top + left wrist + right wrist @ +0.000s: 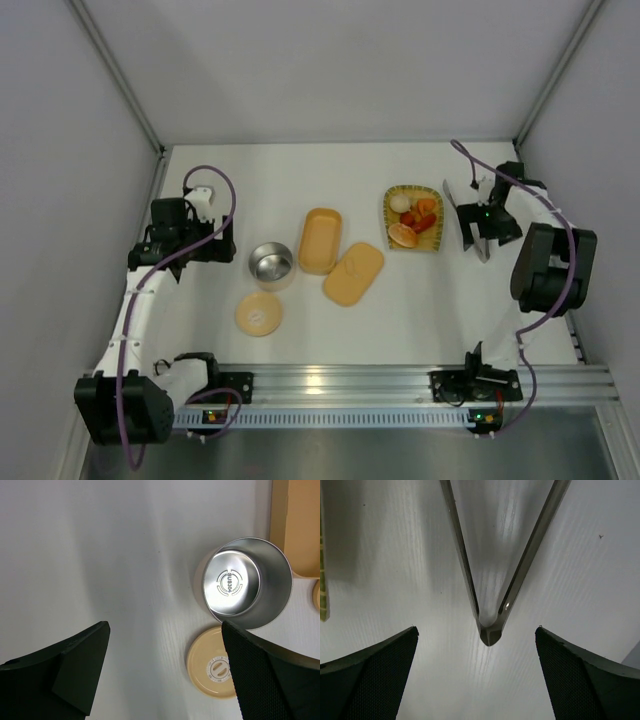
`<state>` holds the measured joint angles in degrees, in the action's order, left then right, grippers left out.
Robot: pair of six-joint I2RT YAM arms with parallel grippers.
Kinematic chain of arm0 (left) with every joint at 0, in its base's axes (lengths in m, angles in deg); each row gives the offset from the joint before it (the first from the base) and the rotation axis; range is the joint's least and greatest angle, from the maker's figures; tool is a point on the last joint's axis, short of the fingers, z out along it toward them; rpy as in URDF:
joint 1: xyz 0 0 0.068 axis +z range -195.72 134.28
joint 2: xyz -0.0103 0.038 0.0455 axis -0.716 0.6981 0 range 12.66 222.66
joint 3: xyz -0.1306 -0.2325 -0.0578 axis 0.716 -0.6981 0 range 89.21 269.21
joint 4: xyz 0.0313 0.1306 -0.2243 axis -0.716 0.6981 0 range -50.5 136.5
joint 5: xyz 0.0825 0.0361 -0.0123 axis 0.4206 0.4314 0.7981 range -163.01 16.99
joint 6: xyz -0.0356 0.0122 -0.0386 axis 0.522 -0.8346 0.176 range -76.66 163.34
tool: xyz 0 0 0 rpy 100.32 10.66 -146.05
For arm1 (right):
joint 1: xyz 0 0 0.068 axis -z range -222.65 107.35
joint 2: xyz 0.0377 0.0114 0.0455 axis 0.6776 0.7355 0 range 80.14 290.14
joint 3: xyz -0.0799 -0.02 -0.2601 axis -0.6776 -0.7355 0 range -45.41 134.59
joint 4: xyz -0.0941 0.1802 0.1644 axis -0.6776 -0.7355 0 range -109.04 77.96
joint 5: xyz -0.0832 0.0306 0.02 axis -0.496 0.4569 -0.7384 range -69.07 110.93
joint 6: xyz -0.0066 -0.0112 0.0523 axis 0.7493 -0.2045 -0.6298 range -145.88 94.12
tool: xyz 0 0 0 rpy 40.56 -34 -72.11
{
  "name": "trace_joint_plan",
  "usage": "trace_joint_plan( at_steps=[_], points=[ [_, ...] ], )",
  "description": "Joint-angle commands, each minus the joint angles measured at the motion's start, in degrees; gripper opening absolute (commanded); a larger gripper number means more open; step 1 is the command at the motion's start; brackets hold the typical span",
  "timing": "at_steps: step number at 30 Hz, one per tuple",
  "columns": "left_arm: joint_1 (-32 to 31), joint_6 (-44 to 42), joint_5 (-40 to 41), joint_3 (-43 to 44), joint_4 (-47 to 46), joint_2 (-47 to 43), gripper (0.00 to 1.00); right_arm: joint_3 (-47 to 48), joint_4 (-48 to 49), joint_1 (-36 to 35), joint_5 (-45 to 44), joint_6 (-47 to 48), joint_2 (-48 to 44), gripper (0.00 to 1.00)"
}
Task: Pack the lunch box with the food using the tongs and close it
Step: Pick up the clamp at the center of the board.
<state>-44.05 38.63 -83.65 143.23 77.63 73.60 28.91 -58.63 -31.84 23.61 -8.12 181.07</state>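
The tongs [490, 631] lay flat on the table [600, 580] at my right side, just beyond the yellow woven tray [389, 203] that held the food [414, 219], and their closed V-joint pointed back toward my right pincer [476, 630]. That pincer hung right over the joint, its jaws spread wide with one on each side and gripping nothing, so I judged the step in hand to be the pick-up of the tongs, with no packing begun. The lunch box [320, 240] sat open and unfilled at mid-table, its flat lid [353, 273] resting against its near right corner, and the steel tin [270, 264] and tan lid [259, 313] lay to its left. My left pincer [165, 625] hovered near the tin, also released and holding nothing. Next, I reckoned, the right pincer had to sink until the jaws straddled both thin arms just above the joint, then clench gently, since slim metal lying flat could slide away.
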Motion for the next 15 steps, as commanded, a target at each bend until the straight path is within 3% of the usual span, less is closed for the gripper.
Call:
trace_joint_plan(
  at_steps=[1,6,15],
  points=[
    [0.2,-0.1,0.3,0.6,-3.0,0.0,0.98,3.5,0.8,0.5,-2.2,-1.7,3.3,0.99],
    [0.1,0.5,0.4,1.2,-3.5,0.9,0.98,7.8,1.1,0.4,-2.5,-2.3,10.4,0.99],
    [0.2,1.0,0.7,1.1,-5.1,3.3,0.98,11.7,5.4,0.2,2.5,-2.9,14.9,0.99]
  ],
)
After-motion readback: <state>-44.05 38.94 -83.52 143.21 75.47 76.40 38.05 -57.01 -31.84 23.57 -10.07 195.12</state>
